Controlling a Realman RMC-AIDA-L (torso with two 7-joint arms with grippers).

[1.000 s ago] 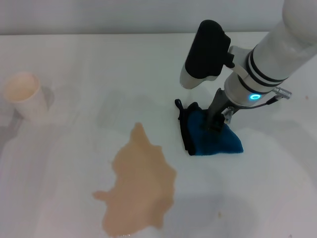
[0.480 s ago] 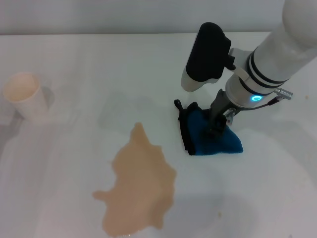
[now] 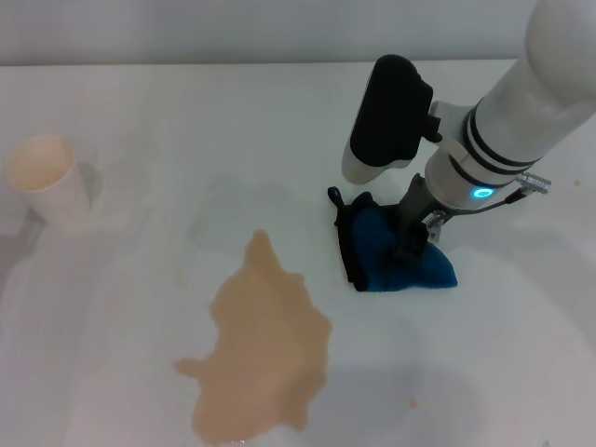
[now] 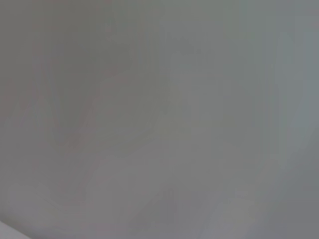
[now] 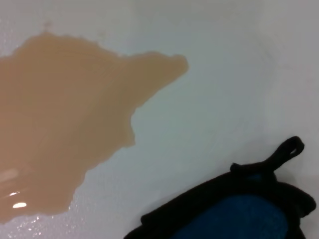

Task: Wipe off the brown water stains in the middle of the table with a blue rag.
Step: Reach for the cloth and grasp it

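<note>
On the right half of the table [image 3: 140, 112], the right gripper [image 3: 410, 244] presses down into the blue rag [image 3: 400, 261].

Its dark fingers sink into the cloth; whether they pinch it cannot be told. The rag lies just right of the brown water stains [image 3: 264, 349], not touching them. The paper cup [image 3: 47, 179] stands far left, its inside tinted tan. Since a second ago, the wrist has tilted slightly; rag and puddle are unmoved. The left arm is out of sight.

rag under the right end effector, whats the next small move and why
Probably close the fingers to grip the rag. The right end effector is down on the rag, which lies apart from the stains with bare table between; the puddle looks untouched.
</note>
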